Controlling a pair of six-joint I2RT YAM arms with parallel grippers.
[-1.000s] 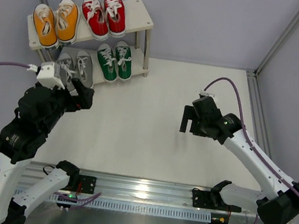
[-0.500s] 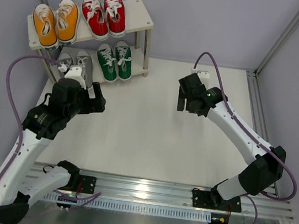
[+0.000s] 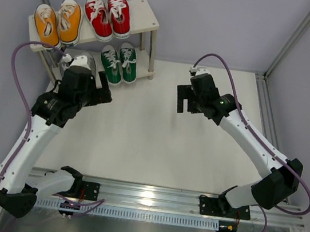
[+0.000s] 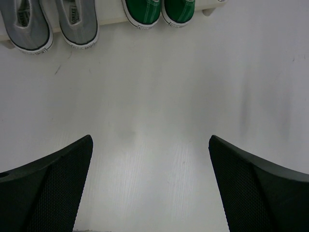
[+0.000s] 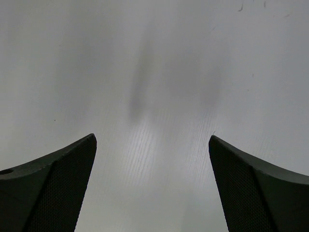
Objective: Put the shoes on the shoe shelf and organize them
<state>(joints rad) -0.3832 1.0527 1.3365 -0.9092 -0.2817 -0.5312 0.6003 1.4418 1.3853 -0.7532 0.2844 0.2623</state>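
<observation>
At the far left we see the shoe shelf [image 3: 151,22] standing in the back corner, its long axis running left to right and slanting slightly away toward the right. All four pairs sit on it. The orange pair [image 3: 57,21] and then the red pair [image 3: 108,13] are on the upper board. The grey pair [image 4: 48,26] and then the green pair [image 3: 120,62] are on the lower one. Every shoe lies with its long axis front to back, toes toward the rear wall and heels toward us. The two shoes of each pair lie side by side.

The left gripper [image 4: 150,140] hangs over the table just in front of the grey pair, fingers spread wide with nothing between them. Well to the right, the right gripper [image 5: 152,139] is likewise spread wide and empty, with only bare tabletop below it.

The table [image 3: 151,144] is matte white with faint scuffs. Pale grey walls [image 3: 226,22] with metal corner posts close it in. An aluminium rail [image 3: 149,196] at the near edge carries the arm bases.
</observation>
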